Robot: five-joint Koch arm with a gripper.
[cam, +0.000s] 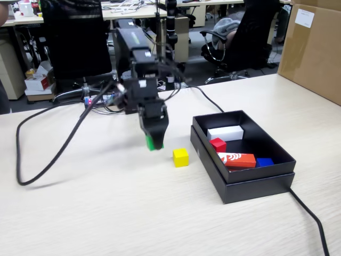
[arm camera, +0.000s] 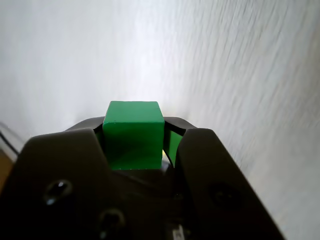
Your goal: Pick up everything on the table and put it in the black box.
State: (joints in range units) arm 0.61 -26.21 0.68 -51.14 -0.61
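Observation:
My gripper [cam: 154,140] is shut on the green cube [cam: 152,142], held just above the table [cam: 106,202] to the left of the yellow cube [cam: 180,157]. In the wrist view the green cube [arm camera: 133,135] sits clamped between the dark jaws of the gripper [arm camera: 135,131], with pale table [arm camera: 240,65] beyond. The yellow cube rests on the wood between the gripper and the black box [cam: 250,188]. The red cube [cam: 217,144] lies inside the box near its left wall.
Inside the box also lie a white block [cam: 226,132], a long red-orange patterned block [cam: 237,159] and a small blue piece [cam: 264,161]. A black cable [cam: 45,160] loops across the left of the table; another [cam: 311,221] runs from the box. A brown carton [cam: 314,48] stands at far right.

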